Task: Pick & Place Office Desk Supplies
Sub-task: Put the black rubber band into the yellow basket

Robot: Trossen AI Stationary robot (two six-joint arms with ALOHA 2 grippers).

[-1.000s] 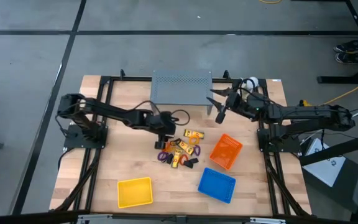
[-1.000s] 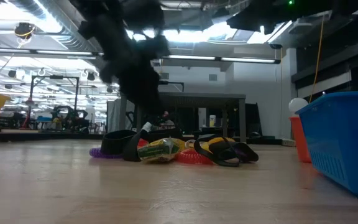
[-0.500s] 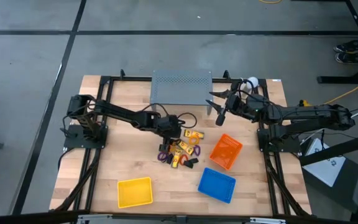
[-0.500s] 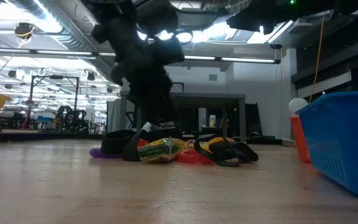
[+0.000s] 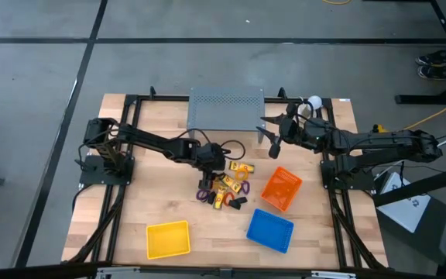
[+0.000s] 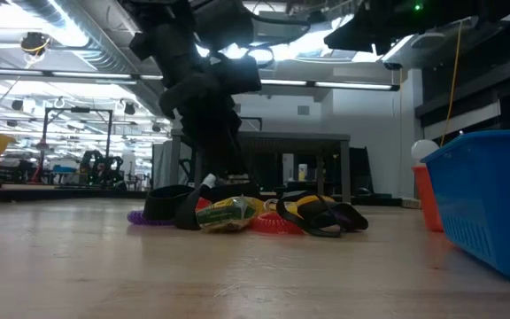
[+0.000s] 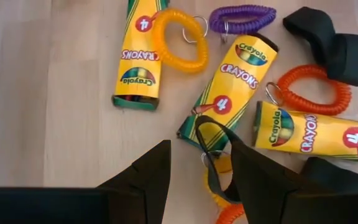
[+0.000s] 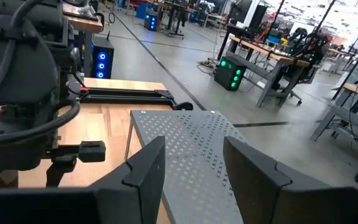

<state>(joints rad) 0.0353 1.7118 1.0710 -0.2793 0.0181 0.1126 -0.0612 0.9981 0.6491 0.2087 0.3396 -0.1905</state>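
Note:
The office desk supplies (image 5: 224,186) lie in a pile at mid-table: yellow crayon packets (image 7: 229,93), black bands (image 7: 331,43) and yellow (image 7: 179,40), purple (image 7: 241,18) and orange loops (image 7: 309,90). My left gripper (image 5: 214,160) hangs open at the pile's left edge, slanting down. In the left wrist view its fingers (image 7: 201,146) stand on either side of a black band standing on its edge and bare wood. I cannot tell whether they touch it. My right gripper (image 5: 272,142) waits open, raised, in front of the grey shelf (image 8: 197,149).
The grey perforated shelf (image 5: 225,108) stands at the far edge. An orange basket (image 5: 281,188) sits right of the pile, a blue basket (image 5: 270,229) at the near right and a yellow basket (image 5: 167,239) at the near left. Bare wood lies left of the pile.
My left gripper has shifted a little toward the table's right, over the left edge of the pile, and rolled slightly. It has stayed open. The supplies have not moved.

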